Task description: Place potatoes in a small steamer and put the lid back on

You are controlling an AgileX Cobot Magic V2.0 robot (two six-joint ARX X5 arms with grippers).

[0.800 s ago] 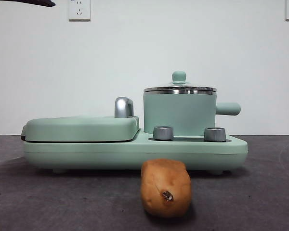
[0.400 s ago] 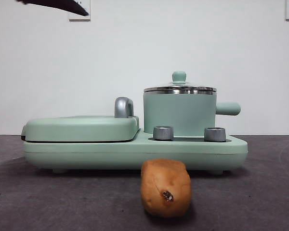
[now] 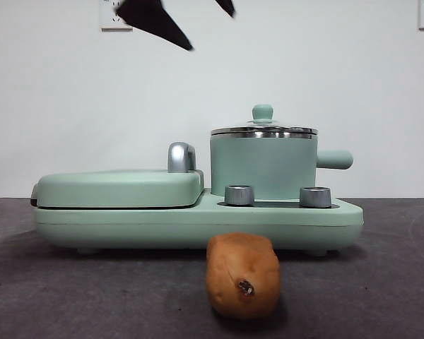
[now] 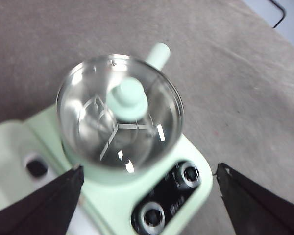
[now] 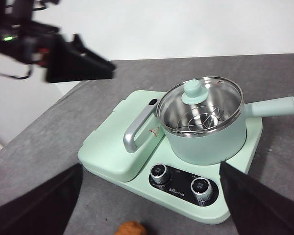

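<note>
1. Left gripper (image 4: 147,196) high over the lid (image 4: 120,115), fingers spread wide, empty; knob (image 4: 127,99) ahead between them.
2. Lid seated on the small steamer (image 3: 263,168); potato (image 3: 243,275) down on the desk (image 3: 381,282).
3. Right gripper (image 5: 149,205) hanging back, fingers apart, empty.
4. Risk: off-centre descent, fingers glancing off the small knob and skidding the glass.

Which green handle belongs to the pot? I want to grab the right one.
The stubby green handle sticking sideways from the pot, below the lid. The chrome handle is on the flat griddle cover.
</note>
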